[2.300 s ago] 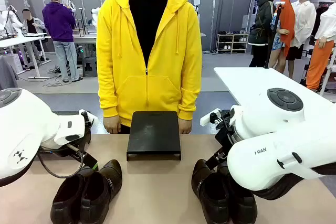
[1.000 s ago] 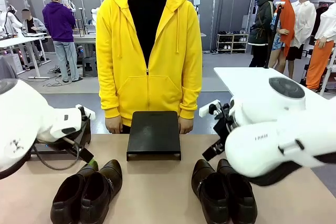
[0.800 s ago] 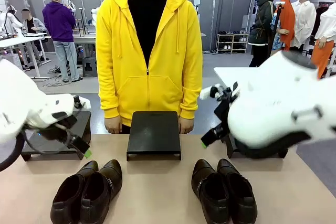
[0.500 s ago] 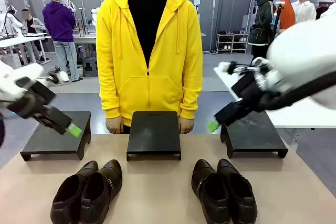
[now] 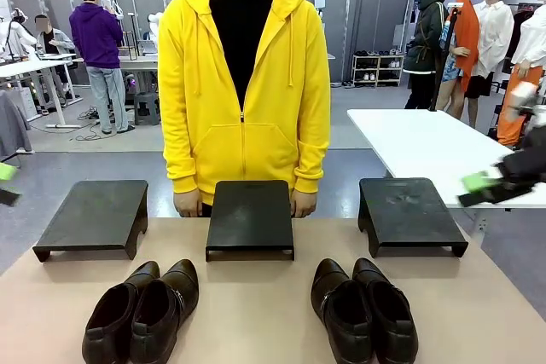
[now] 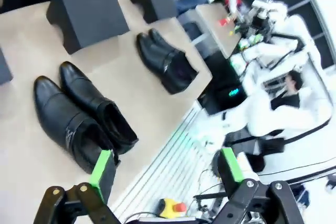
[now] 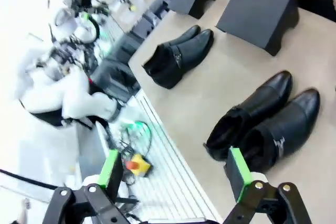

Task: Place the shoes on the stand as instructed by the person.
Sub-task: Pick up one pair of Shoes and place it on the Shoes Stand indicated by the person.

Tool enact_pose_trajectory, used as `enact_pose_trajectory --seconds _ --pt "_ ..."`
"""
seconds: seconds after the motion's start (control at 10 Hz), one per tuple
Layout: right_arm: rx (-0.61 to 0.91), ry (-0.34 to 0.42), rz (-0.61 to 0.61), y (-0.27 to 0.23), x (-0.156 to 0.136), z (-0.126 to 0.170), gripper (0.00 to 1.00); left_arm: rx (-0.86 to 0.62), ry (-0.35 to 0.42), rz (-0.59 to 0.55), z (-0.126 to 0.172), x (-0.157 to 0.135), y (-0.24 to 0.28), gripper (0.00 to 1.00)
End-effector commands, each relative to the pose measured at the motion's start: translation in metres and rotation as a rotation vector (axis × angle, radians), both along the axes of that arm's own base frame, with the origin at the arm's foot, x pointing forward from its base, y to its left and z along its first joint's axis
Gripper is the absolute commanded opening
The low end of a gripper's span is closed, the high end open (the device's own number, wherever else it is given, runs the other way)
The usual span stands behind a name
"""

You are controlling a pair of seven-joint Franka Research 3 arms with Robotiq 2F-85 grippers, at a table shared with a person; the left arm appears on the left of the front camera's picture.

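Observation:
Two pairs of shiny black shoes lie on the tan table, the left pair [image 5: 141,313] and the right pair [image 5: 363,309], toes toward the person [image 5: 243,83] in the yellow hoodie, whose hands rest behind the middle stand [image 5: 250,215]. My left gripper [image 5: 5,178] is just inside the left edge, my right gripper [image 5: 495,185] at the right edge, both well away from the shoes. In the left wrist view the left gripper [image 6: 167,166] is open, with the left pair [image 6: 79,114] beyond its fingers. The right gripper [image 7: 173,171] is open too, with the right pair [image 7: 268,116] beside it.
A left stand [image 5: 90,215] and a right stand [image 5: 409,210] flank the middle one, all black and bare. A white table [image 5: 426,138] stands behind on the right. The table's near edge and robot equipment show below both wrist cameras.
Both arms have lifted off the shoes and swung outward to the picture's edges. The left and right stands, covered by the arms before, are now in plain sight.

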State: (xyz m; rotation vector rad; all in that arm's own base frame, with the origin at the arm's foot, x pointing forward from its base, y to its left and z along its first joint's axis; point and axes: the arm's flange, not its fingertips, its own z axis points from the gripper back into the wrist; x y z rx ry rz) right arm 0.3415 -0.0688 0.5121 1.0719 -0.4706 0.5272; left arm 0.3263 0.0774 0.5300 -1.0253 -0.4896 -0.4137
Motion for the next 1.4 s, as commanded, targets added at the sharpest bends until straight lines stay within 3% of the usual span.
enact_pose_trajectory --seconds 0.0,0.2,0.5,0.8,1.3 --pt "0.098 -0.005 -0.133 -0.059 -0.022 -0.019 1.00 -0.119 0.002 0.122 -0.017 -0.038 0.058 1.00" --pt "0.179 -0.025 -0.320 -0.119 -0.061 -0.028 1.00 -0.180 0.019 0.313 -0.029 -0.087 0.123 1.00" --pt "0.208 -0.047 -0.482 -0.155 -0.112 -0.033 1.00 -0.206 0.017 0.512 -0.034 -0.141 0.174 1.00" --pt "0.231 -0.059 -0.559 -0.172 -0.131 -0.032 1.00 -0.214 0.024 0.578 -0.040 -0.148 0.185 1.00" --pt "0.219 -0.023 -0.548 -0.179 -0.132 -0.035 1.00 -0.214 0.033 0.580 -0.037 -0.157 0.188 1.00"
